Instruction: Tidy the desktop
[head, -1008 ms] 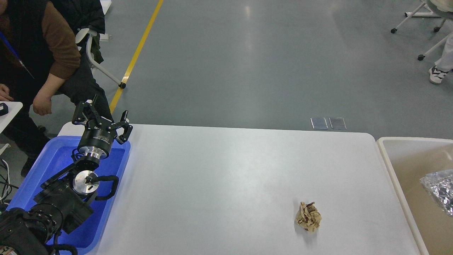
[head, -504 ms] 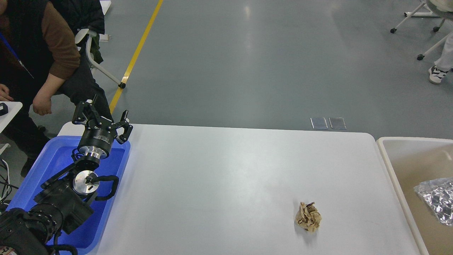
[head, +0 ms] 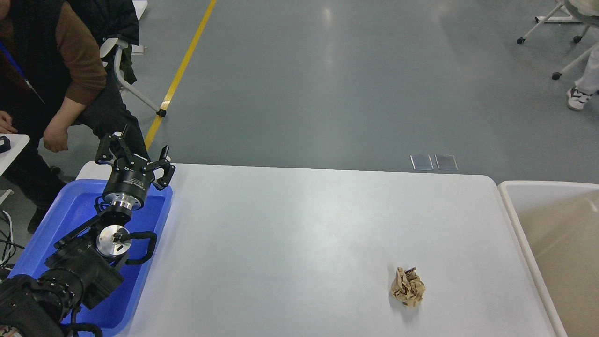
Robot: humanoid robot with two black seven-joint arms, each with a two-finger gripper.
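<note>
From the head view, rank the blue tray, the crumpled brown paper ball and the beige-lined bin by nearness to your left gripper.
1. Blue tray: right below the open left gripper, at the desktop's left end.
2. Crumpled brown paper ball: on the desktop, toward its near right part.
3. Beige-lined bin: beyond the desktop's right edge, farthest away.

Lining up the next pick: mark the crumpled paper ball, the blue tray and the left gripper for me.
crumpled paper ball [head: 408, 287], head view, middle of the wad.
blue tray [head: 159, 243], head view, right rim.
left gripper [head: 135, 152], head view, midway between its spread fingertips.
</note>
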